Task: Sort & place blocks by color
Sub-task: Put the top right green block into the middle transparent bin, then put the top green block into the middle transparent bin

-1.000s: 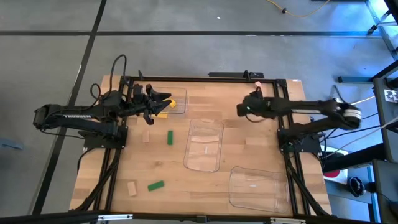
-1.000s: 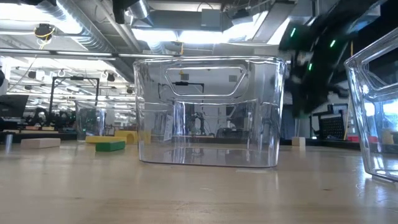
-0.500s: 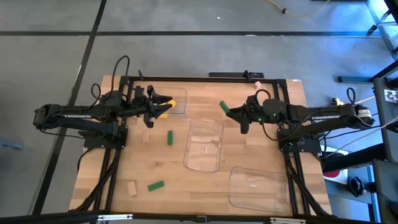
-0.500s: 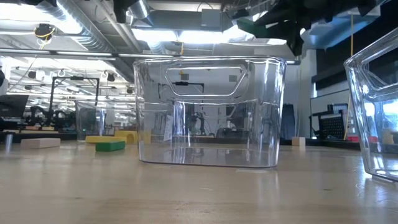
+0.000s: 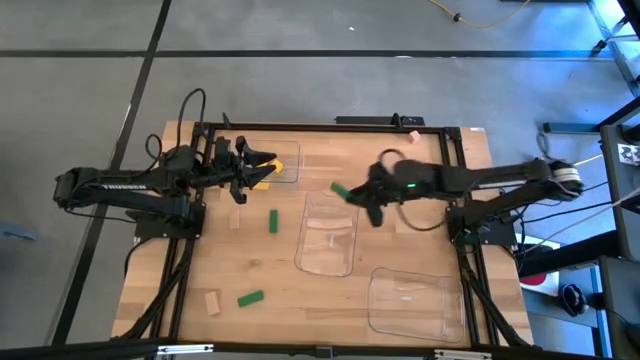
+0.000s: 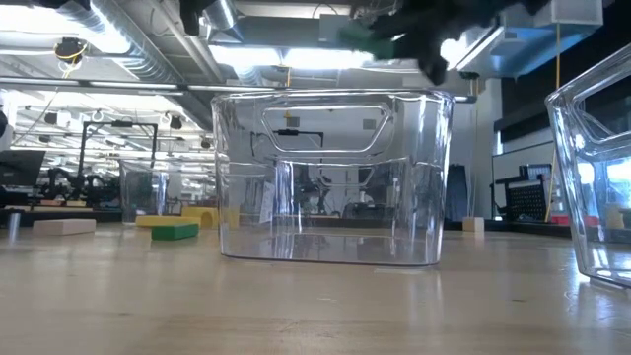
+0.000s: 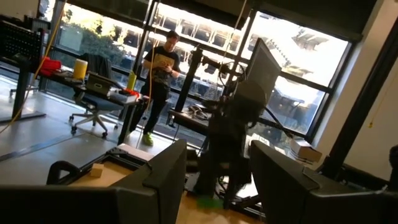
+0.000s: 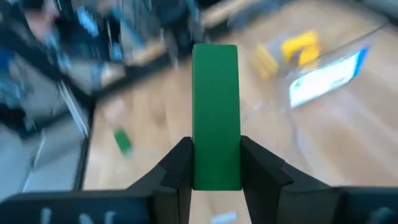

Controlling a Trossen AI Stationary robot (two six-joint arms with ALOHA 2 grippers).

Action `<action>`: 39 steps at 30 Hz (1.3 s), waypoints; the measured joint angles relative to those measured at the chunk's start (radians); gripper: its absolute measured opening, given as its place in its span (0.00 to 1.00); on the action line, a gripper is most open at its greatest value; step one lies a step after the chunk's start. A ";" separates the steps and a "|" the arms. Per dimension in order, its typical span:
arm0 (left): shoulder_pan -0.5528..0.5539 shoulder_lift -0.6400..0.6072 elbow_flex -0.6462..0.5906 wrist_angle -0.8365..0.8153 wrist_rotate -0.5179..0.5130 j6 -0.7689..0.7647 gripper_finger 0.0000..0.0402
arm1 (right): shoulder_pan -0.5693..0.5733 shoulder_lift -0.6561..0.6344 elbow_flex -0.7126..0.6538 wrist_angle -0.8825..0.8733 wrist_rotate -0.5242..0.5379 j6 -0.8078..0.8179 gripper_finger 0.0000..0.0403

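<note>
Right hand [image 5: 352, 193] grips a green block [image 8: 215, 112] between its fingers, carried in the air at the far end of the middle clear tray [image 5: 330, 262]. Step in hand looks like transport of a green block to its bin. Left hand [image 5: 262, 170] hangs over the far-left tray [image 5: 290, 176] holding yellow blocks [image 5: 272, 167], fingers parted, nothing visibly held. Two green blocks [image 5: 273, 221] and tan blocks [image 5: 212, 303] lie loose on the table [image 5: 260, 260]. Next move calls for moving over the middle clear tray, lowering, then letting go.
</note>
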 joint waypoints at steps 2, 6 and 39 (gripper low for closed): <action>0.000 0.000 0.000 0.000 0.000 0.000 0.42 | 0.009 0.101 0.072 -0.068 -0.045 -0.043 0.25; 0.000 0.000 0.000 0.000 0.000 0.000 0.42 | 0.027 0.291 0.170 -0.203 -0.087 -0.110 0.25; 0.000 0.000 0.000 -0.019 0.010 0.001 0.42 | 0.028 0.441 0.356 -0.429 0.011 -0.269 0.62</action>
